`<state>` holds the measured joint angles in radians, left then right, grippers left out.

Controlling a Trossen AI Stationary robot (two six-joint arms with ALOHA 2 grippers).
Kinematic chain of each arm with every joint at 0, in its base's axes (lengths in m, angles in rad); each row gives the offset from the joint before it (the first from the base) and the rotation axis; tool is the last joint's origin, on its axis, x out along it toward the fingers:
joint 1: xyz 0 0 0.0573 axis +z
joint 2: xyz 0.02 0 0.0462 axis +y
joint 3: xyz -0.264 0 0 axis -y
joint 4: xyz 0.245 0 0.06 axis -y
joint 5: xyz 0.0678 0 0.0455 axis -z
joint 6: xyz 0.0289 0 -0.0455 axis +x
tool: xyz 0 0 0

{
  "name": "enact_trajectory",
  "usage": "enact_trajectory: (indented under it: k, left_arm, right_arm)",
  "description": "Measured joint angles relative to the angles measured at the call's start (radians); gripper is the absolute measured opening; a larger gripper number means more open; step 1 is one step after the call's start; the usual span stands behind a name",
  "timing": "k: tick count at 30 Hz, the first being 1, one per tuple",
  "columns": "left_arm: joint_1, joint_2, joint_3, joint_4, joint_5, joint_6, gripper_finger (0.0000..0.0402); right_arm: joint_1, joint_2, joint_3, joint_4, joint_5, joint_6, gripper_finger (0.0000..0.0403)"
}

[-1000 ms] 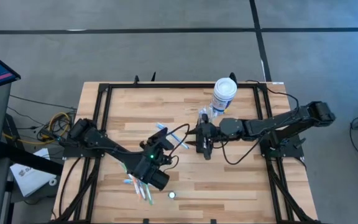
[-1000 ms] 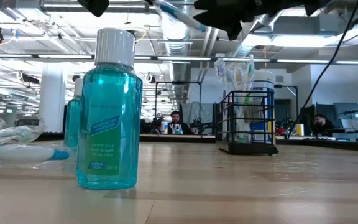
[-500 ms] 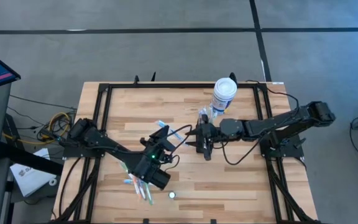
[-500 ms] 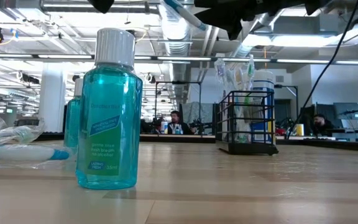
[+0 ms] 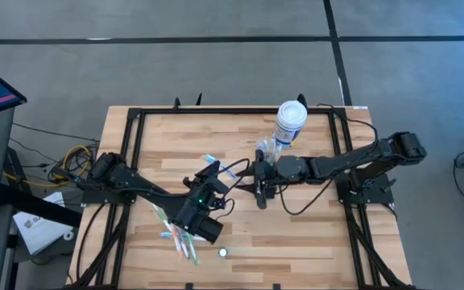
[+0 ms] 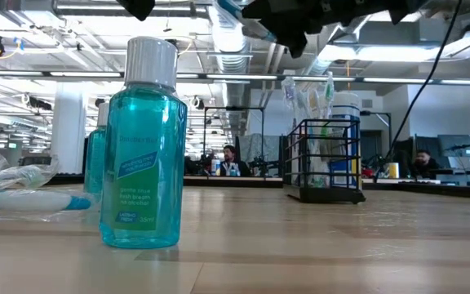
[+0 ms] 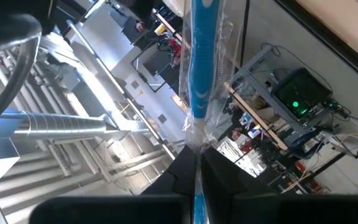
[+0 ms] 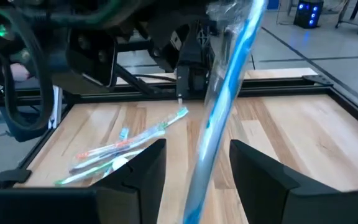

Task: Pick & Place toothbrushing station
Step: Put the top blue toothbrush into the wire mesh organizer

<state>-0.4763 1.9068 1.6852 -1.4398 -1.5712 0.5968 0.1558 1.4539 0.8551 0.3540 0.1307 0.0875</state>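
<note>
Left gripper (image 5: 213,179) pinches a wrapped blue toothbrush (image 7: 201,74) mid-table and offers it up; right gripper (image 8: 197,168) is spread around it. The toothbrushing station (image 6: 325,161) sits by the white canister (image 5: 290,122). Right should clamp squarely before left lets go.

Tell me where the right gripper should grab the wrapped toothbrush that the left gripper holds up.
Grip the free blue shaft of the wrapped toothbrush, away from the end pinched in the left gripper. It is thin and straight and runs between the open fingers of the right gripper, so closing across it from both sides looks best.
</note>
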Motion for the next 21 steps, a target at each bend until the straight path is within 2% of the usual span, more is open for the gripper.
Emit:
enact_trajectory:
  k: [4,10,21]
  left_arm:
    - [0.000,0.000,0.000,0.010,0.000,-0.001,0.0006]
    - [0.000,0.000,0.000,0.015,-0.001,-0.001,0.0015]
    - [-0.006,0.000,0.001,0.033,0.009,-0.002,0.0039]
  right_arm:
    - [-0.001,0.023,0.022,-0.007,0.000,-0.005,0.0136]
    - [-0.002,0.040,0.054,-0.080,0.016,-0.034,0.0021]
    - [0.005,0.034,0.058,-0.086,0.000,-0.063,0.0009]
